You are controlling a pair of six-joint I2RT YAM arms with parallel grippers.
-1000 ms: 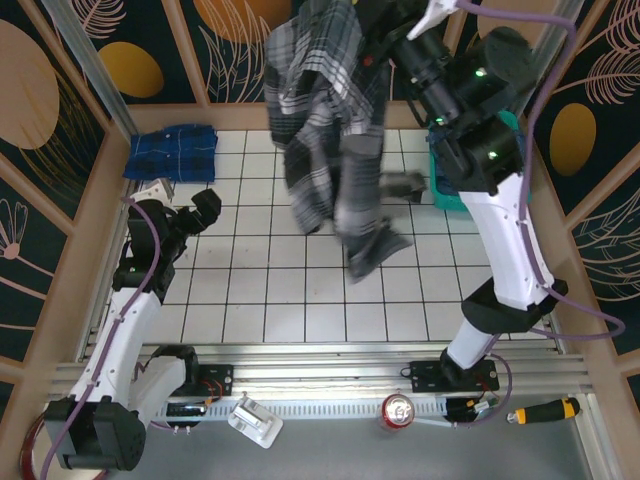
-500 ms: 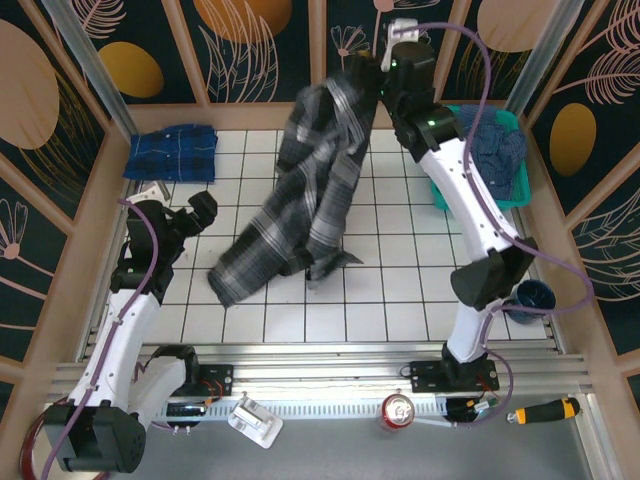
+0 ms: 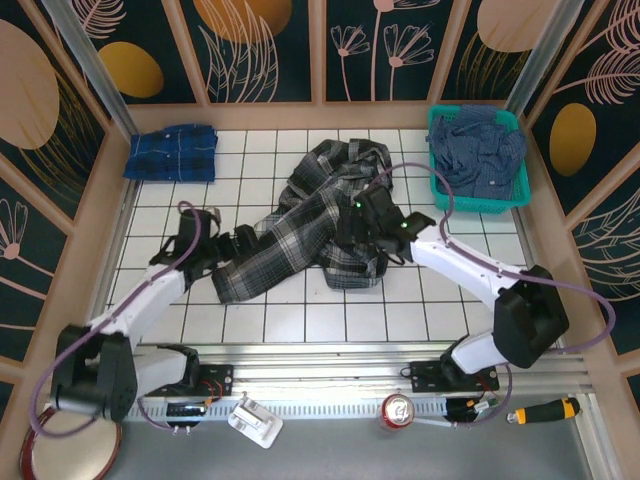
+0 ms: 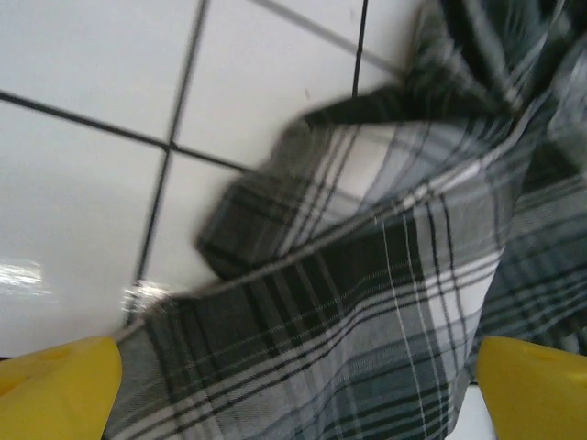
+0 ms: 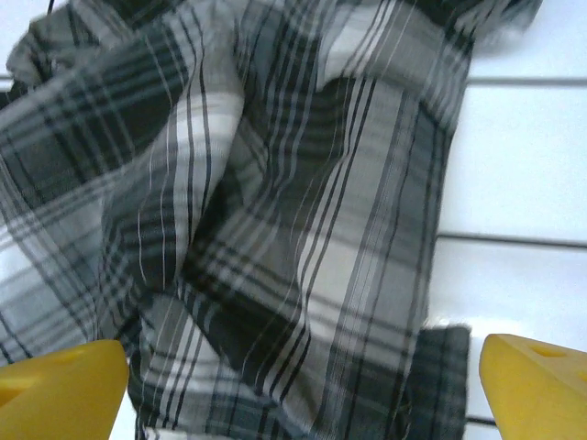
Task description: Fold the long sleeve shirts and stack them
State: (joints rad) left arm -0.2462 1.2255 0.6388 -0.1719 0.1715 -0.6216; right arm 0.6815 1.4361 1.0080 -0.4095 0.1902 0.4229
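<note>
Top external view, left to right: the folded bright blue-and-navy plaid shirt (image 3: 172,152) lies unchanged in the far left corner. The left gripper (image 3: 240,241), tucked back near the left edge a second ago, has reached out low to the left end of the crumpled grey-black-white plaid shirt (image 3: 310,225). In the left wrist view its yellow fingertips (image 4: 57,390) stand spread wide with the cloth beneath and between them, nothing clamped. Half a second ago that shirt hung high over the far side of the table; now it sprawls across the middle tiles. The right gripper (image 3: 352,232), which held it up then, has come down onto its right part. In the right wrist view its jaws are wide apart over the cloth, gripping nothing. At the far right, the teal plastic basket (image 3: 436,165) holds the dull navy fine-patterned shirt (image 3: 480,150), as before. The table (image 3: 280,320) is white square tiles with dark grout, framed in pale wood. Dark wall panels (image 3: 110,50) carry orange discs and leaf outlines.
</note>
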